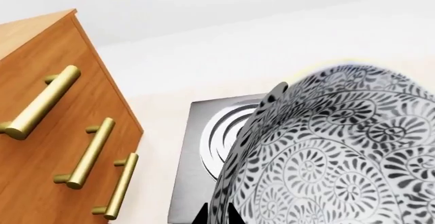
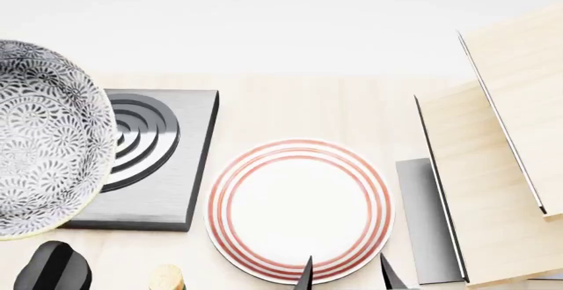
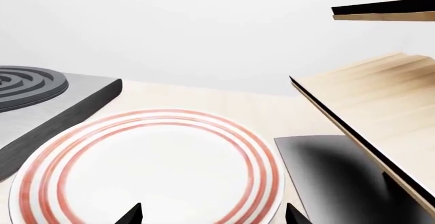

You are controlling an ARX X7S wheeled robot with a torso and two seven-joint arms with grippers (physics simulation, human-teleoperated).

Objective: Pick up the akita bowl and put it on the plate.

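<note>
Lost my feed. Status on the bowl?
Left gripper shut on akita bowl, lifted over burner. Right gripper open at plate. Plate bare, nothing in the way.

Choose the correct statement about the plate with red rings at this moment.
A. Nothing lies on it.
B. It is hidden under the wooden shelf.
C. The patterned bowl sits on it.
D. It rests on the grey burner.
A: in the head view the plate shows a bare white centre, while the akita bowl appears off to its left, over the burner.
</note>
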